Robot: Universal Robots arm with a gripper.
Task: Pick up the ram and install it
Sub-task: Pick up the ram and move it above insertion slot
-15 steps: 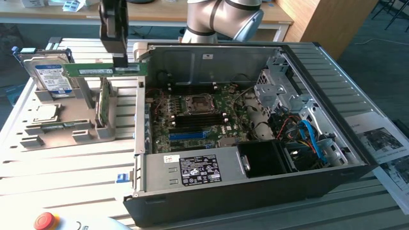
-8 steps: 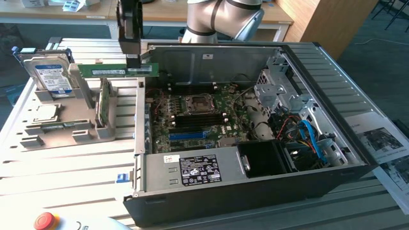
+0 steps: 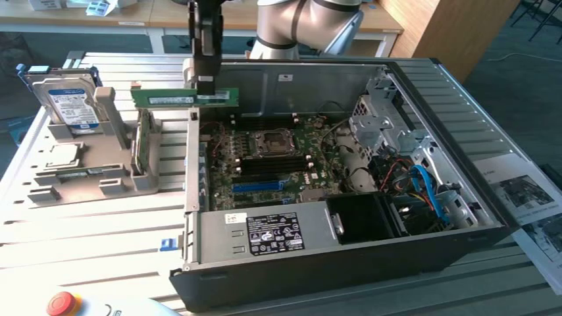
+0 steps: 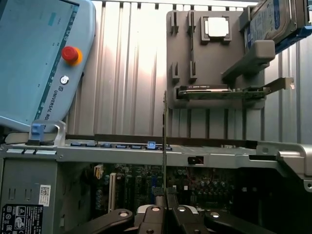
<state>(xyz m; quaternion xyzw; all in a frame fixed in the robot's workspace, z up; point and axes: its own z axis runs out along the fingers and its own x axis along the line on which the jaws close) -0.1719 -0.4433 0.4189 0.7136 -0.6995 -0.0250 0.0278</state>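
Note:
The ram (image 3: 176,99), a narrow green stick with a white label, hangs level in the air over the near-left wall of the open computer case (image 3: 290,82). My gripper (image 3: 204,84) reaches down from above and is shut on the stick's upper edge, towards its end nearer the case. In the wrist view the ram (image 4: 165,131) appears edge-on as a thin line rising from between the fingertips of my gripper (image 4: 164,195). It crosses the case wall (image 4: 122,153), with the motherboard (image 4: 195,183) beyond. The motherboard (image 3: 272,155) lies flat in the case, with long black slots beside the processor socket.
A grey holder (image 3: 88,178) stands on the exterior view's left. It carries a hard drive (image 3: 70,102), an upright green card (image 3: 141,141) and a square chip (image 3: 57,155). A teach pendant with a red stop button (image 3: 63,303) lies at the front. The power supply (image 3: 263,234) and cables (image 3: 422,184) fill the case's near and right parts.

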